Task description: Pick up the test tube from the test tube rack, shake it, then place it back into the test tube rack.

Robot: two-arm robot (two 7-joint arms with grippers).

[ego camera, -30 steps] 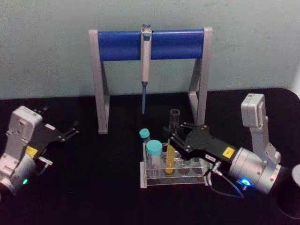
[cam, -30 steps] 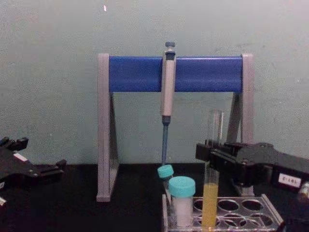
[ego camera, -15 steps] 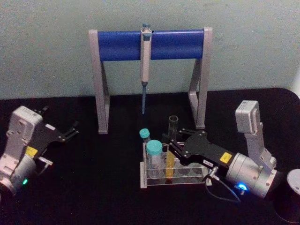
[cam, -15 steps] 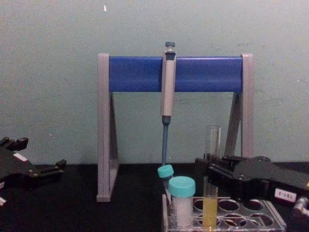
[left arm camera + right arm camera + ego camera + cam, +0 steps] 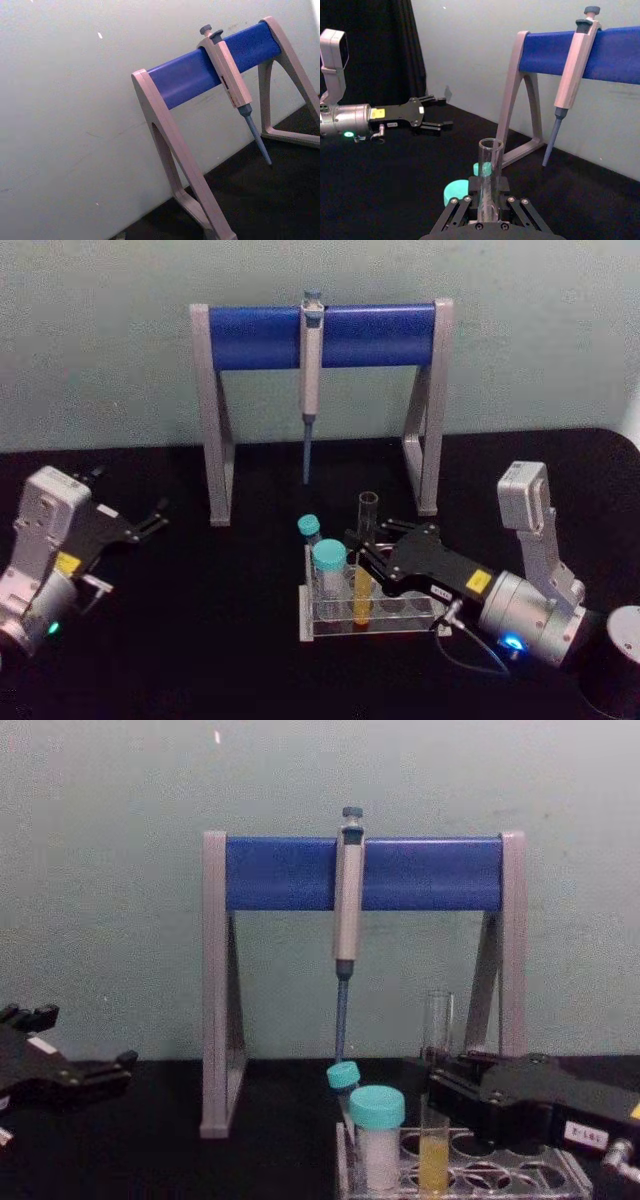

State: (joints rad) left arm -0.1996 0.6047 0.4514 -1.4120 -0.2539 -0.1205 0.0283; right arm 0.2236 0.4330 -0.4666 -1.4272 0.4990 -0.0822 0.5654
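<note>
The white label [image 5: 583,1134] on the right pincer's arm shows a number, something like "2-181"; the small yellow sticker there, and the yellow sticker [image 5: 66,563] on the left arm, have print too tiny to make out.

I read the test tube [image 5: 366,540] as clear glossy glass, its yellow liquid showing through. The test tube rack [image 5: 330,625] under it looks like transparent smooth plastic with bright edges. My right gripper [image 5: 360,552], clamped on the tube, has matt black fingers, and the wrist behind it is brushed silver metal (so it looks to me). The stand [image 5: 215,980] has matt grey legs and a satin blue bar. The table [image 5: 200,640] seems matt black, perhaps cloth.
</note>
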